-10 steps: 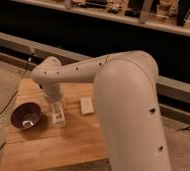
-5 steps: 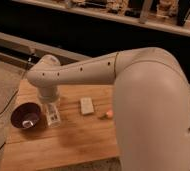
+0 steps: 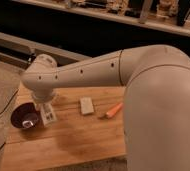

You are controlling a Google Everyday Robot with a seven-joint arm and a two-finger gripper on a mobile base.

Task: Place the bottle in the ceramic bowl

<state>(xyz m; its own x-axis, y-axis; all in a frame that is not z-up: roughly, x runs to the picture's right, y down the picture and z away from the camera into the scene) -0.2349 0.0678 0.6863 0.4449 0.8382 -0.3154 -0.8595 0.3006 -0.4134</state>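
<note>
The ceramic bowl [image 3: 24, 118], dark brown-purple with a glossy spot inside, sits at the left end of the wooden table [image 3: 73, 142]. My gripper [image 3: 47, 114] hangs under the white wrist, just right of the bowl's right rim. It is shut on the bottle [image 3: 49, 117], a small white oblong with dark marks, held upright well above the table. The bottle is beside the bowl, not over it.
A flat pale rectangular block [image 3: 86, 105] lies mid-table, and a small orange object [image 3: 113, 110] lies right of it. My large white arm [image 3: 158, 100] covers the right side of the view. A low ledge [image 3: 18, 42] runs behind the table.
The gripper with the bottle has moved left, from mid-table towards the bowl's right rim. The bowl, block and orange object have stayed put.
</note>
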